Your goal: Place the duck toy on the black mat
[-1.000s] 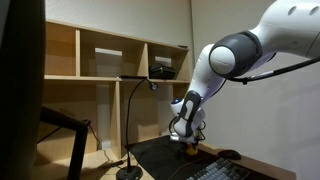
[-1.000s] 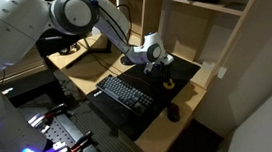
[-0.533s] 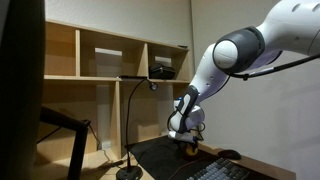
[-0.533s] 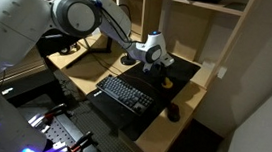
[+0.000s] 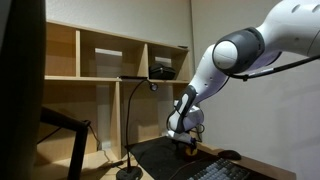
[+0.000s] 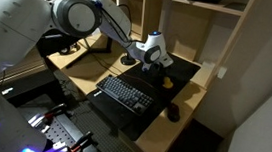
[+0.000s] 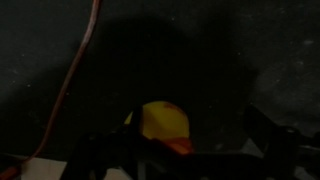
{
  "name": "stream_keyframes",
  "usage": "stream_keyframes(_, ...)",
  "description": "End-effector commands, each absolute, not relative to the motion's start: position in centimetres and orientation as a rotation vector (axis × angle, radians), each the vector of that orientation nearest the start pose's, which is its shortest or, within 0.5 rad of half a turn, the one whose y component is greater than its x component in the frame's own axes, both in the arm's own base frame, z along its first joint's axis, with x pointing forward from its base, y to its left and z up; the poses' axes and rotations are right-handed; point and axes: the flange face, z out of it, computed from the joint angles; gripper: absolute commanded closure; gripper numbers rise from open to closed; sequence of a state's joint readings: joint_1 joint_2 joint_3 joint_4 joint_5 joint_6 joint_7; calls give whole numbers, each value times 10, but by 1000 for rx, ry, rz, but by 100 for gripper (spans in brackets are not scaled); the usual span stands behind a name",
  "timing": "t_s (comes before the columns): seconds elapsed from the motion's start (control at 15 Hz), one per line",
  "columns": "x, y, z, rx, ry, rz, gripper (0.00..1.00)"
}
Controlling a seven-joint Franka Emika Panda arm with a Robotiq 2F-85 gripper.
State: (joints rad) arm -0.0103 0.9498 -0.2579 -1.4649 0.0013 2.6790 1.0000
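Observation:
The duck toy (image 7: 163, 125) is small, yellow with an orange beak, and rests on the black mat (image 7: 220, 50). In the wrist view it lies between my gripper (image 7: 185, 150) fingers, nearer the left one, with a clear gap on its right. The jaws stand wide apart and hold nothing. In both exterior views the gripper (image 6: 158, 60) hangs just above the mat (image 6: 183, 76), with the duck (image 6: 164, 82) showing as a yellow speck below it. The duck (image 5: 189, 147) is tiny under the gripper (image 5: 181, 133).
A dark keyboard (image 6: 126, 93) lies on the mat's near part and a black mouse (image 6: 173, 112) sits beside it. An orange cable (image 7: 78, 65) crosses the mat at the left. Wooden shelves (image 5: 110, 60) rise behind, and a desk lamp (image 5: 130, 168) stands nearby.
The jaws have opened and let go of the duck, which now stays on the mat. The gripper has moved slightly sideways.

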Motion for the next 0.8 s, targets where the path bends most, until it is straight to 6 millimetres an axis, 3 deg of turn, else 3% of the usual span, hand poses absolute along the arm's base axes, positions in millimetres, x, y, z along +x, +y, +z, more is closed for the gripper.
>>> stream_keyframes(0.0,726,-150,144,-2580,1720,-581,0)
stream_keyframes(0.13,725,-156,154,-2613,1721,-573,0)
stream_keyframes(0.4,726,-153,154,-2587,1727,-580,0)
stream_keyframes(0.53,736,-132,153,-2630,1724,-601,0)
stream_keyframes(0.73,740,-115,185,-2554,1732,-742,0)
